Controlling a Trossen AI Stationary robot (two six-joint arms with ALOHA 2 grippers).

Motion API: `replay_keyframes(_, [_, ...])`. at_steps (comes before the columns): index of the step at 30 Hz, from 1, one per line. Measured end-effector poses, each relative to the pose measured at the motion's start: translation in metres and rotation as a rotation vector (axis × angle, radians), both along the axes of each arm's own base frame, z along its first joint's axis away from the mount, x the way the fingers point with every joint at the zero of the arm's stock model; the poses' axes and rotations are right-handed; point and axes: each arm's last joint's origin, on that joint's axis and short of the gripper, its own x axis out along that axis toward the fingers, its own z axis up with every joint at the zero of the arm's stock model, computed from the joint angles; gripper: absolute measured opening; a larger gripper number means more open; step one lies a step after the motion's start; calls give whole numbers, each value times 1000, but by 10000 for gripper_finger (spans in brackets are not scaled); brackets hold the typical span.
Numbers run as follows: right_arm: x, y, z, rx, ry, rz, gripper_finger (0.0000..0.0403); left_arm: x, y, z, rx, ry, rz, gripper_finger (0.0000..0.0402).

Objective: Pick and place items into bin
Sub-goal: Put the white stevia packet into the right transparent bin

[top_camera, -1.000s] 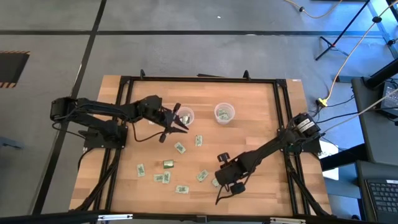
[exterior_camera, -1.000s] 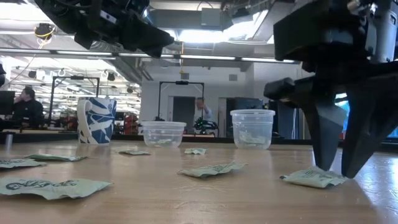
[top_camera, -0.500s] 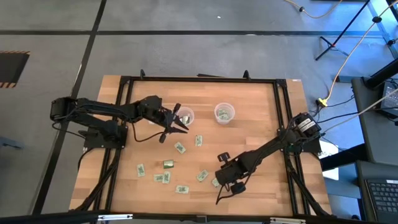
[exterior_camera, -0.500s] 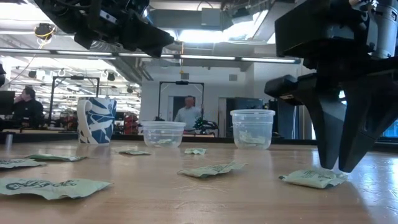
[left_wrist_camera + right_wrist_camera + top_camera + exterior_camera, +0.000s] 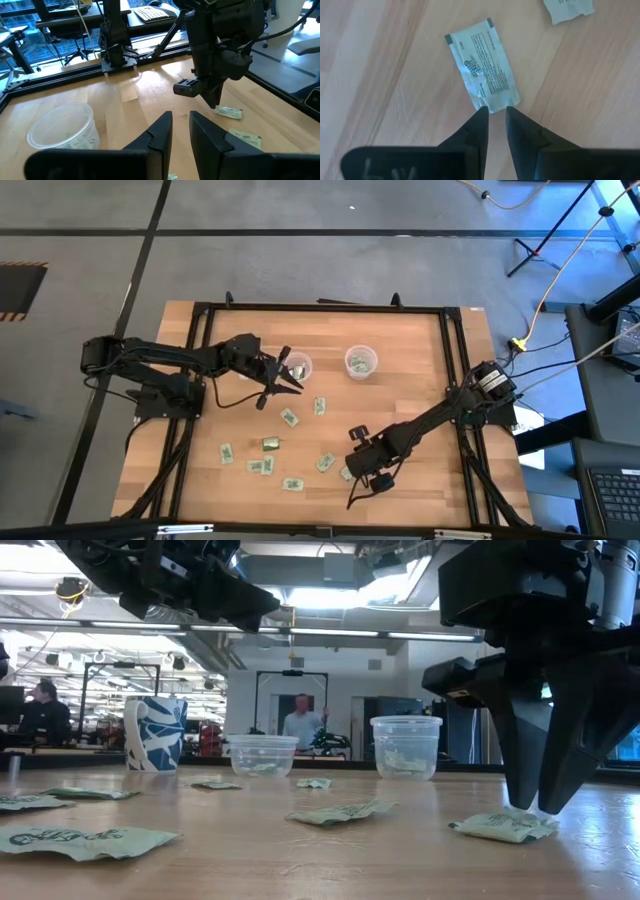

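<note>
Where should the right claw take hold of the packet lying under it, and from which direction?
Probably by the short end edge nearest the right claw, coming straight down: the packet lies flat on the table, and that crinkled end sits just at the fingertips.

At the right of the frame the right gripper point(image 5: 533, 808) points down, its fingertips pinched close together on the edge of a pale green packet point(image 5: 503, 826) lying on the wooden table point(image 5: 300, 870). More packets point(image 5: 85, 840) lie across the foreground, and two clear plastic cups point(image 5: 406, 747) and a blue-patterned mug point(image 5: 154, 733) stand farther back. The left arm point(image 5: 170, 580) hangs across the upper left.
</note>
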Motion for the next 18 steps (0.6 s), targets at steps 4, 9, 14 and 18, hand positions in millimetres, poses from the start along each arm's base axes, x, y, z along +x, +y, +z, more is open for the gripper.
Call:
replay_keyframes(4, [0,0,0,-2,3,1,85,0,0,0,0,0,0,61])
replay_keyframes(9, [0,0,0,-2,4,1,133,0,0,0,0,0,0,61])
replay_keyframes(14, [-1,0,0,10,14,-35,164,0,0,0,0,0,0,61])
replay_keyframes(18, [-1,1,0,21,17,-23,169,0,0,0,-4,2,1,61])
